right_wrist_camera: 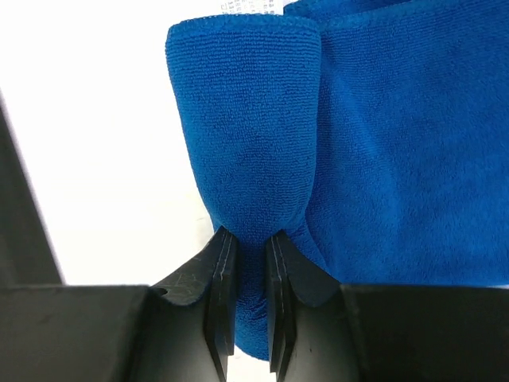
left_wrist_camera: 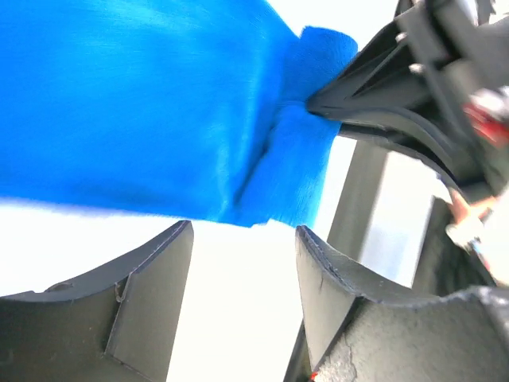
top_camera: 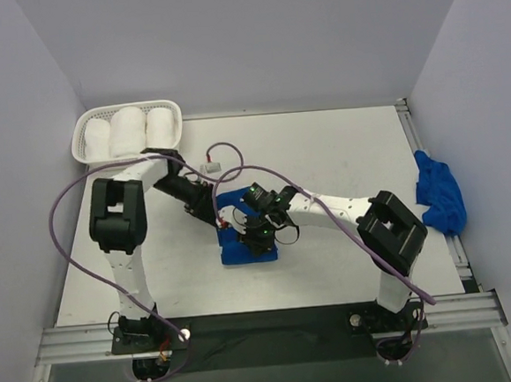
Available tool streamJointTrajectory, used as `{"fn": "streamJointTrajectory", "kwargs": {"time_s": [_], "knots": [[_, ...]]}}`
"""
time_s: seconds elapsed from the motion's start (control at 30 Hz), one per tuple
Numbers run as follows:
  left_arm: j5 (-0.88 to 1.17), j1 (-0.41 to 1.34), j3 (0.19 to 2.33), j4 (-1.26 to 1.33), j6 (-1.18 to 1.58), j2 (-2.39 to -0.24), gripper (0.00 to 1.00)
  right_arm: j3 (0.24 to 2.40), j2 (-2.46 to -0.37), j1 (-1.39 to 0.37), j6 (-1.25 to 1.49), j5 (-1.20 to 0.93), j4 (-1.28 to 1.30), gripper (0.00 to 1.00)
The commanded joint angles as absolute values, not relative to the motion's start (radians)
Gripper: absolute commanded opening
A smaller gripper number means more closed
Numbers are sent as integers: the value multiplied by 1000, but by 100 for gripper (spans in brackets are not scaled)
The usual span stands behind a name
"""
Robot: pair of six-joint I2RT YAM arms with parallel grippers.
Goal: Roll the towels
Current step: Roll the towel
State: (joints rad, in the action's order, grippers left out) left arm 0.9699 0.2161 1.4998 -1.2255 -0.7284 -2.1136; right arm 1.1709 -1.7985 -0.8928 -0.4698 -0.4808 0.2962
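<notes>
1. Arms meet over the middle of the frame in the overhead view, where a blue towel lies on the table, partly hidden under both wrists. The left gripper reaches in from the left and the right gripper from the right, so each can work one side of the cloth. A second blue towel sits crumpled at the right edge, well apart, apparently waiting its turn. A basket in the upper left holds three white rolls.

2. Left wrist view: the blue towel fills the upper left of the frame, its edge doubled into a thick fold. The left gripper hangs just below it with its fingers spread wide and nothing between them. In the upper right, the right gripper pinches the tip of the fold, likely to hold the turn in place while the left is free to reposition.

3. Right wrist view: the right gripper is clamped on the blue towel, its fingers nearly together at the bottom of the frame with a curled lip of cloth squeezed between them. The lip arches toward the top of the frame, suggesting the first turn of a roll is forming. Most of the cloth lies flat to the right.
</notes>
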Motion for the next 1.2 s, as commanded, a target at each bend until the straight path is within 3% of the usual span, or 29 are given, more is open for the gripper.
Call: {"fn": "streamJointTrajectory", "kwargs": {"time_s": [0.0,0.13,0.23,0.43,0.67,0.7,0.83,1.17], "knots": [[994,131,1473,-1173,-727,-1958,64,1190,-1842,-890,-439,-616,466,0],[1000,-90,1451,-1152,-684,-1809,61,1250,-1900,-850,-411,-681,514,0],[999,-223,1411,-1063,-624,-1555,63,1324,-1971,-807,-374,-767,567,0],[884,-193,1235,-1014,-793,-1215,71,1477,-2132,-744,-328,-922,672,0],[510,340,902,-781,-801,-905,79,1577,-2273,-698,-275,-1061,732,0],[432,468,862,-732,-801,-902,79,1585,-2298,-695,-284,-1075,758,0],[269,705,810,-631,-811,-939,80,1605,-2333,-683,-319,-1107,804,0],[198,856,703,-341,-934,-1152,79,1609,-2364,-669,-344,-1111,824,0]]}}
